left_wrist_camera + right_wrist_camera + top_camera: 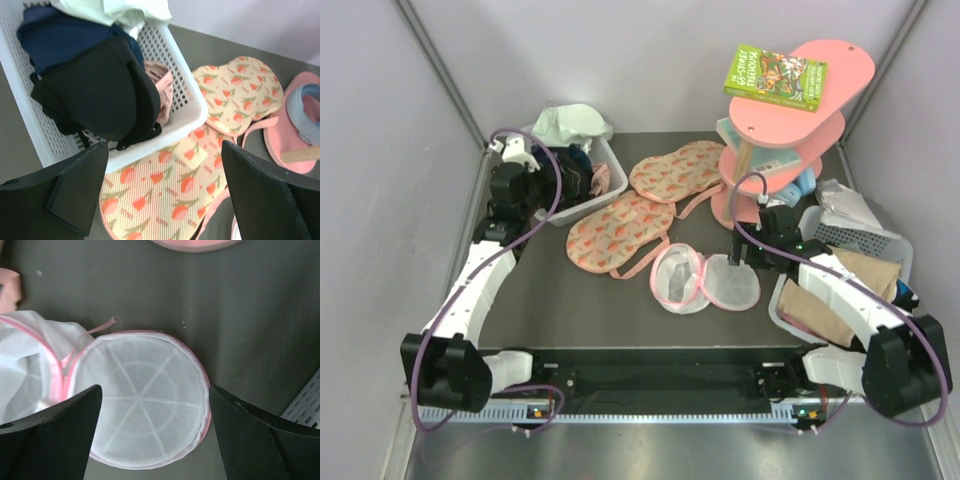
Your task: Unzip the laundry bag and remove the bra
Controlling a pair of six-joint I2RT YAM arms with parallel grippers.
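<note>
Dark table (570, 300), 3 walls (650, 60) (pale lilac)

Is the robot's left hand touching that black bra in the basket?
Apart. Left wrist view: white basket wall shows between the open left hand and the bra.

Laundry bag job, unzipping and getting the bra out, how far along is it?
Done: the laundry bag lies unzipped, both halves spread open on the table, and the bra lies in the white basket. In hand: nothing; left claw and right claw are both open. Left: apparently nothing.
</note>
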